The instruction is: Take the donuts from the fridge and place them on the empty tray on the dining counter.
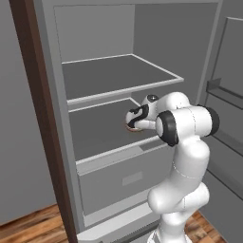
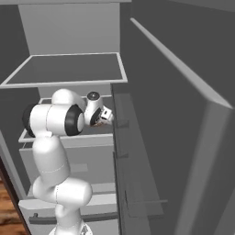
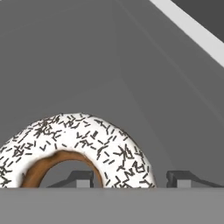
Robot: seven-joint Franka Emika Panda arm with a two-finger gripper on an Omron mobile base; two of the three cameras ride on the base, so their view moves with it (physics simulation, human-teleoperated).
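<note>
Donut: white-iced sprinkled donut (image 3: 78, 146) is lying on the fridge (image 1: 52, 118) middle shelf (image 1: 102, 130).
Gripper: the gripper (image 3: 133, 179) is straddling the ring's side, one fingertip (image 3: 81, 178) in its hole; grip cannot be told.

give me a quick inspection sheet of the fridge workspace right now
surface: grey middle shelf of the open fridge, top shelf bare
job's things: white-iced sprinkled donut lying on the middle shelf
clutter: nothing seen
grippers: pincer straddles the donut's ring, one fingertip in the hole, the other outside; not clamped
cables: nothing seen
surroundings: fridge door swung open, wood floor below
</note>
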